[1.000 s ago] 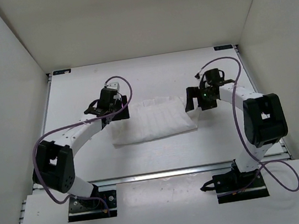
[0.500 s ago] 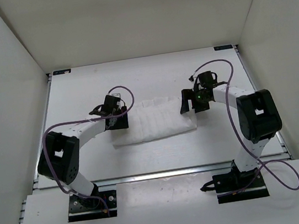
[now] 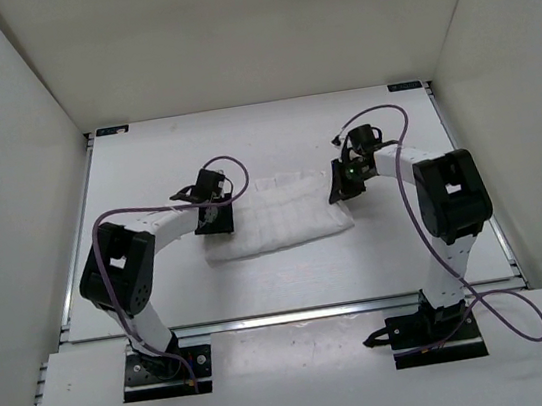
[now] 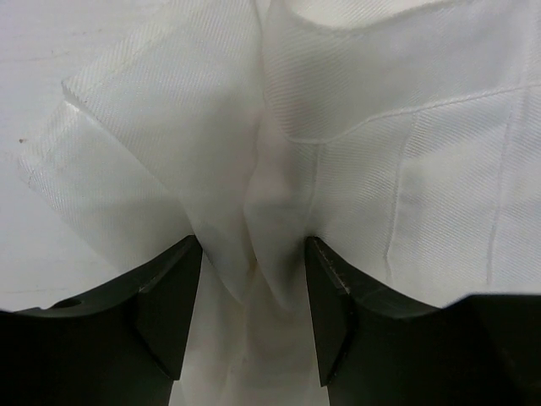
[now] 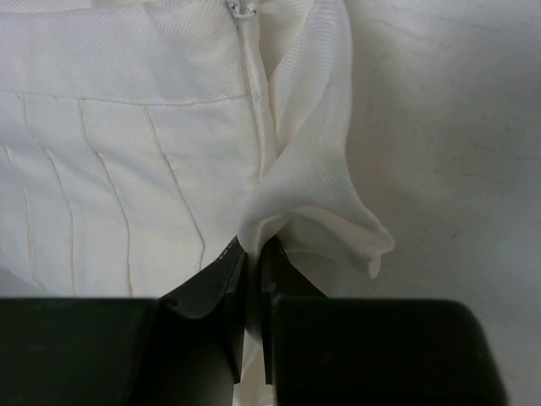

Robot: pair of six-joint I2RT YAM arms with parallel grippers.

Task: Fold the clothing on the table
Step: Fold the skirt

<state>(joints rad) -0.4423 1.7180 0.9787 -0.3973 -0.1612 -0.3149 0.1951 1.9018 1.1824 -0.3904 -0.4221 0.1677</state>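
White cloth [image 3: 273, 220] lies in the middle of the table [image 3: 162, 289], spread flat. At its left end I see my left gripper [image 4: 254, 254] with its jaws apart and a loose fold of cloth between them. At its right end my right gripper [image 5: 252, 254] is pinched tight on the edge of the cloth.

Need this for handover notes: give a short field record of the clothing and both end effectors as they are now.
clothing: white, pleated, lying spread out mid-table, long side running left to right
table: white
left end effector: at the clothing's left edge, jaws apart, a fold of fabric between them
right end effector: at the right edge, shut on a pinch of fabric
fold: not yet made
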